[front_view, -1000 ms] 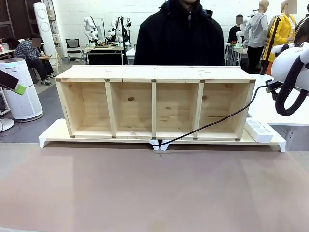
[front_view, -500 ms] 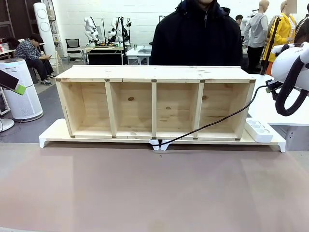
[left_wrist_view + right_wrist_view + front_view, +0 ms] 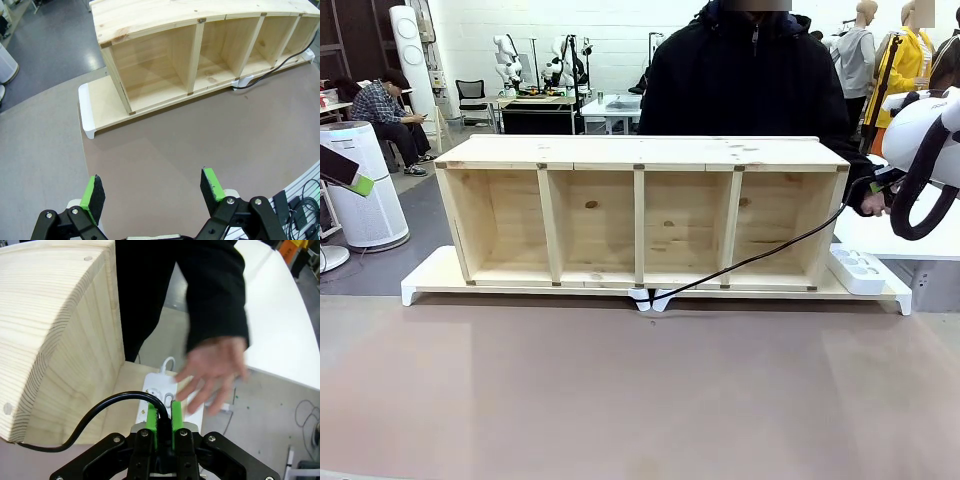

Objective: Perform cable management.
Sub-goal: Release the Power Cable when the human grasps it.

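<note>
The cable is a thin black cord. It rises from a white clip at the front middle of the shelf's base, up and right past the last compartment. My right gripper holds it beside the shelf's right end. In the right wrist view the right gripper is shut, its green pads pinching the cable, which loops off to the left. The plug is hidden. A person's hand hovers just beyond the fingertips. My left gripper hangs open over the brown table, holding nothing.
A wooden shelf with several compartments stands on a pale wooden base with white feet. A white power strip lies on the base's right end. The person stands behind the shelf. Brown table surface spreads in front.
The person has stepped to the right behind the shelf and brought a hand up to my right gripper. Neither arm nor the cable has moved.
</note>
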You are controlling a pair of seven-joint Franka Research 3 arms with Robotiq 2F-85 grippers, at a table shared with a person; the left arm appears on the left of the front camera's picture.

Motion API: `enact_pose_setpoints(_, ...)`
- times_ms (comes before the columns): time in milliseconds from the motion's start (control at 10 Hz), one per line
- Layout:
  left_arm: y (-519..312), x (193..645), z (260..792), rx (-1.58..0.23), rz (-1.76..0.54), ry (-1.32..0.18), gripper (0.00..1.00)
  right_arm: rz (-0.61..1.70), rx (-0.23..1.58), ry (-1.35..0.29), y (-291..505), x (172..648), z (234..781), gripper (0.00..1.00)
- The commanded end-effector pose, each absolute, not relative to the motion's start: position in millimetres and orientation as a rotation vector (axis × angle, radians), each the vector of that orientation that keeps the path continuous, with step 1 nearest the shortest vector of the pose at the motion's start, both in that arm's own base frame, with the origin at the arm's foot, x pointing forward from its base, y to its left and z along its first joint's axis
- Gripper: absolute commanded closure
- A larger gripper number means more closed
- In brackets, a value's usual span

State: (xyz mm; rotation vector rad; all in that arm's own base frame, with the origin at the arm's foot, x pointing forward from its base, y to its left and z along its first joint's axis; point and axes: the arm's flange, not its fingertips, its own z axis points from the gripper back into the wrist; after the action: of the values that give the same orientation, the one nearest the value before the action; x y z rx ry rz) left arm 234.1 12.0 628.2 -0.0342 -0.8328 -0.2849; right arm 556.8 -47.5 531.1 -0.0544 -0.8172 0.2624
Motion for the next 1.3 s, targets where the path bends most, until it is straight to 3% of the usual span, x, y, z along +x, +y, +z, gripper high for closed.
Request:
enact_pose_setpoints(0, 12.7, 235.2, 628.6, -0.036, -0.279, -0.837, 0.0, 0.255, -0.061, -0.822, -47.2, 555.7, 534.2, 0.86)
enact_pose_setpoints(700, 12.7, 235.2, 628.6, -0.036, -0.279, -0.837, 0.0, 0.255, -0.061, -0.822, -47.2, 555.7, 534.2, 0.86)
enact_pose_setpoints(800, 12.7, 235.2, 628.6, -0.036, -0.279, -0.837, 0.0, 0.262, -0.054, -0.816, -47.9, 556.7, 531.1, 0.67)
enact_pose_setpoints(900, 12.7, 235.2, 628.6, -0.036, -0.279, -0.837, 0.0, 0.265, -0.038, -0.799, -49.3, 556.1, 531.9, 0.67)
enact_pose_setpoints(1000, 12.7, 235.2, 628.6, -0.036, -0.279, -0.837, 0.0, 0.255, -0.035, -0.8, -50.9, 555.2, 532.8, 0.47)
enact_pose_setpoints(1100, 12.7, 235.2, 628.6, -0.036, -0.279, -0.837, 0.0, 0.258, -0.037, -0.8, -51.7, 554.2, 532.6, 0.62)
enact_pose_setpoints(1200, 12.7, 235.2, 628.6, -0.036, -0.279, -0.837, 0.0, 0.26, -0.041, -0.803, -51.5, 554.0, 532.8, 0.27)
